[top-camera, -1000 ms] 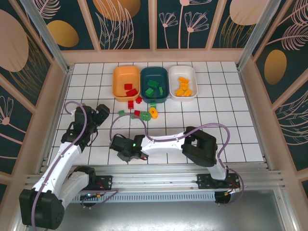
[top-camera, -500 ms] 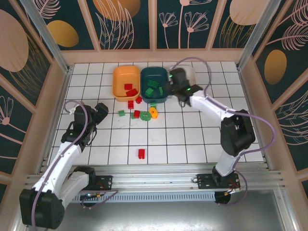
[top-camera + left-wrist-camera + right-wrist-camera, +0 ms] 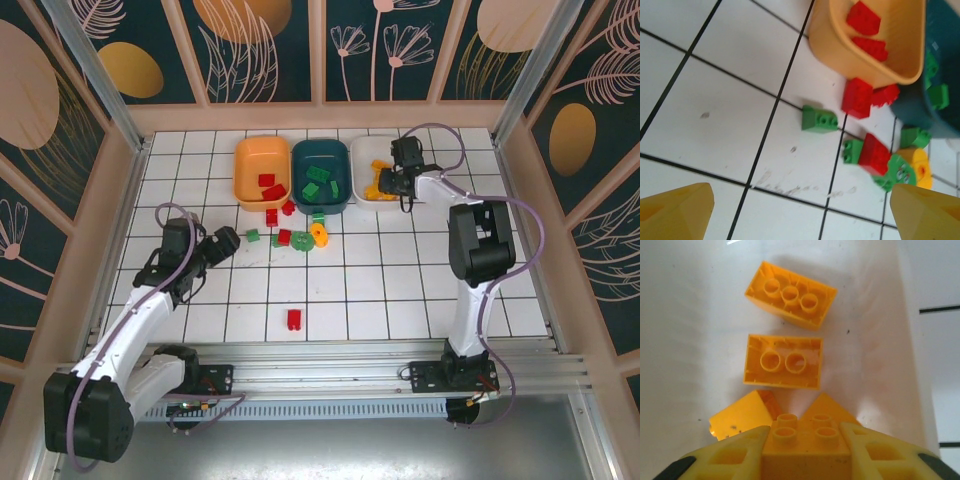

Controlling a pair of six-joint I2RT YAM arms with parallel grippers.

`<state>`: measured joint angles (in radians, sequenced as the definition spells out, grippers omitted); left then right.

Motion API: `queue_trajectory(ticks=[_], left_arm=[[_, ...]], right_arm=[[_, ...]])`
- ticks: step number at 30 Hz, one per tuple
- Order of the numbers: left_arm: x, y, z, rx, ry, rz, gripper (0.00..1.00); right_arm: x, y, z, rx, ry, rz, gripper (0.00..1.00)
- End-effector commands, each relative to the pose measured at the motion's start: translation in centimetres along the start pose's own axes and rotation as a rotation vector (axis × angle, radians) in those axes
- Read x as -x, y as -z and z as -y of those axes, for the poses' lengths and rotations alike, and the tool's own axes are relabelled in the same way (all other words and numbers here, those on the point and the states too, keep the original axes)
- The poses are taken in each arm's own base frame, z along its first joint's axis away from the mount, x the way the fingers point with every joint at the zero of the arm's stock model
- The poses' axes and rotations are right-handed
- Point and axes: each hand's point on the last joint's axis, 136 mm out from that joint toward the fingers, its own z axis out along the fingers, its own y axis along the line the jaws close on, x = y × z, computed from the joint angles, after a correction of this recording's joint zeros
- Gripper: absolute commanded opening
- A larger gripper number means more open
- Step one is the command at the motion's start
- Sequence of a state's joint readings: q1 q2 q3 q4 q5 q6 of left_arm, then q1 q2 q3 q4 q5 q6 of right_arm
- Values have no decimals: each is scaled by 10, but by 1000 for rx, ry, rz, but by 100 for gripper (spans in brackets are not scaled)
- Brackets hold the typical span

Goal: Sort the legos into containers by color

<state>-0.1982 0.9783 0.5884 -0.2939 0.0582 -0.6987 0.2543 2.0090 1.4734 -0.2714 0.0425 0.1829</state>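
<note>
Clamped on a yellow brick [image 3: 801, 452], the right claw [image 3: 802, 445] hangs over the white tray [image 3: 356, 160], the right-hand one of three trays in the far row. In the wrist view the held brick sits studs-up between the two fingers, above two bricks lying upside down on the tray floor.

The main risk looks to be the release. Dropped from height, the brick could strike the pieces below and bounce over the low wall onto the tiles. It could also cling to one finger and be carried out as the arm lifts. Lowering first and opening fully would probably prevent both.

The left claw [image 3: 225, 241] is spread wide and holds nothing, aimed at the loose cluster just near of the orange tray [image 3: 250, 150] and the teal tray [image 3: 305, 150]. There a red brick [image 3: 875, 154] touches a small green brick [image 3: 853, 151], so a careless grab may take two colours at once or shove pieces apart. A lone red brick [image 3: 294, 319] lies well apart, close to the near edge.
</note>
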Motion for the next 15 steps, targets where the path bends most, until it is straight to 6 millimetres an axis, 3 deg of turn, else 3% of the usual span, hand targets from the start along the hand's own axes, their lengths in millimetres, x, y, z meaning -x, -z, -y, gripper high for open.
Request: queue_trajectory(ticks=[1, 3, 5, 9, 15], left_arm=[[-27, 2, -3, 85, -135, -88, 92], [-41, 4, 5, 91, -177, -118, 93], [-50, 6, 11, 90, -194, -144, 98], [-68, 13, 31, 38, -220, -186, 98], [-136, 13, 72, -39, -294, -328, 97]], right_arm=[[21, 10, -7, 25, 8, 44, 55], [29, 19, -7, 16, 3, 74, 64], [37, 32, -9, 16, 6, 105, 66], [46, 62, -16, 19, 12, 181, 69], [29, 98, -32, 52, 9, 256, 71]])
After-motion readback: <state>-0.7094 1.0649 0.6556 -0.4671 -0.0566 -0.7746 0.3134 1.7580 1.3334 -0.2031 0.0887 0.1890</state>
